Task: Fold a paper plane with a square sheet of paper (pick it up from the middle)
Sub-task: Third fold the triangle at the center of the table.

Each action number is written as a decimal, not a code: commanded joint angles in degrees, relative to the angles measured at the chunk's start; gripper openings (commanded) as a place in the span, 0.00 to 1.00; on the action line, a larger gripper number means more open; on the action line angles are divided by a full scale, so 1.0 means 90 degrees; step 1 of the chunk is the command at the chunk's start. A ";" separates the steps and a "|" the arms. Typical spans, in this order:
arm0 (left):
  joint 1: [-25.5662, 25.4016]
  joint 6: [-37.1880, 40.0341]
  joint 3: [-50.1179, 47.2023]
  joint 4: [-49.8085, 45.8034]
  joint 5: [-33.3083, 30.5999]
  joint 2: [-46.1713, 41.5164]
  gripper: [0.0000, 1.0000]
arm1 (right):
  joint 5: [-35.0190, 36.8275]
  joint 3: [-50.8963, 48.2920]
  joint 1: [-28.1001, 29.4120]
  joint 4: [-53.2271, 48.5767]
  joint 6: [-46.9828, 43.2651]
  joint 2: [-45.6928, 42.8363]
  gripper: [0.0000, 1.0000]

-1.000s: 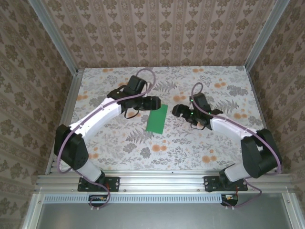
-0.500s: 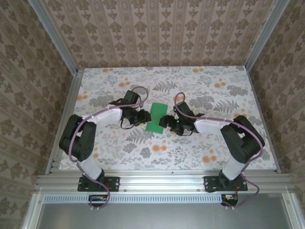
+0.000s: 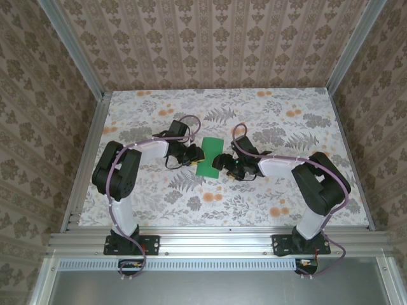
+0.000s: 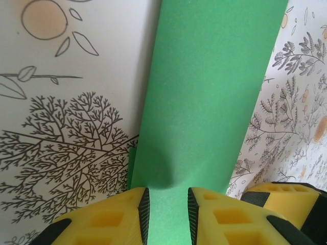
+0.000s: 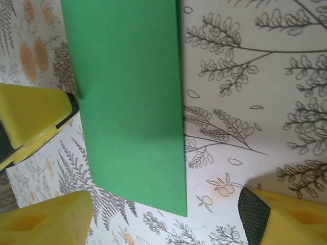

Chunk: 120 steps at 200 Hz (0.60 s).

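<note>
Green paper, thin and folded into a long strip (image 3: pixel 209 156), is lying mid-tabletop. Your left claw (image 4: pixel 167 212) is closing on its near edge with yellow pads. Your right claw (image 5: pixel 163 204) is hanging open. Next, you are needing another fold.

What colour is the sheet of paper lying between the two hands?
Plain bright green paper sheet, clearest in the left wrist view.

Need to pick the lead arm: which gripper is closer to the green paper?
Left. The left gripper has its fingers closing on the green paper's edge; the right gripper stands open beside the opposite edge.
</note>
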 commanded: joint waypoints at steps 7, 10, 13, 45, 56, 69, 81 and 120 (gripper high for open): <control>0.0006 -0.0081 0.0038 -0.0236 -0.0133 0.0162 0.26 | -0.0310 0.0217 0.0025 0.0261 0.0218 0.0270 0.76; 0.0006 -0.0086 0.0050 -0.0256 -0.0159 0.0172 0.26 | -0.0327 0.0230 0.0025 0.0260 0.0225 0.0289 0.76; 0.0006 -0.0091 0.0049 -0.0282 -0.0173 0.0181 0.25 | -0.0344 0.0242 0.0030 0.0259 0.0234 0.0309 0.76; -0.0004 -0.0082 0.0114 -0.0472 -0.0271 0.0301 0.23 | -0.0498 0.0398 0.0054 0.0142 0.0313 0.0533 0.73; -0.0013 -0.0072 0.0139 -0.0560 -0.0344 0.0326 0.22 | -0.0563 0.0422 0.0071 0.0127 0.0354 0.0580 0.72; -0.0018 -0.0060 0.0153 -0.0691 -0.0432 0.0339 0.22 | -0.0667 0.0462 0.0083 0.0105 0.0413 0.0612 0.72; -0.0023 -0.0051 0.0174 -0.0768 -0.0487 0.0359 0.22 | -0.0771 0.0469 0.0101 0.0158 0.0476 0.0633 0.72; -0.0042 -0.0050 0.0191 -0.0820 -0.0529 0.0418 0.22 | -0.1230 0.0386 0.0132 0.0515 0.0829 0.0659 0.64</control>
